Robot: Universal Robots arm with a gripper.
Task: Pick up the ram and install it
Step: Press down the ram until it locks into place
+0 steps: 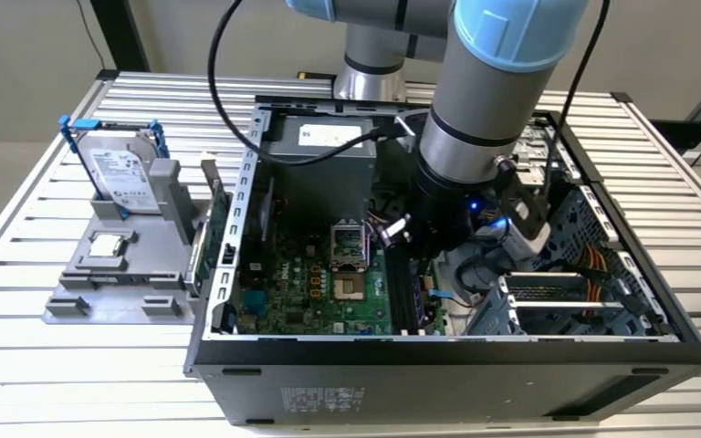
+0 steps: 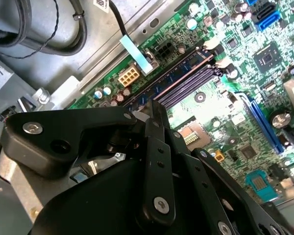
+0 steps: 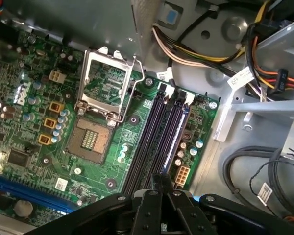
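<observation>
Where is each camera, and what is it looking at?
Exterior view: off the arm, above the slatted metal table, looking down into the open black computer case; the blue-and-grey arm reaches inside.
First wrist view: on the arm, facing the green motherboard and long dark memory slots; the black pincer shows.
Second wrist view: on the arm, facing the same slots from another side, past the pincer.
Both wrist views share pincer, slots, motherboard.

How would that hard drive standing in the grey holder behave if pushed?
The hard drive looks like a rigid metal box, probably heavy for its size. Standing on edge in the grey holder, it might tip rather than slide. Its blue frame likely offers better grip than the smooth metal.
</observation>
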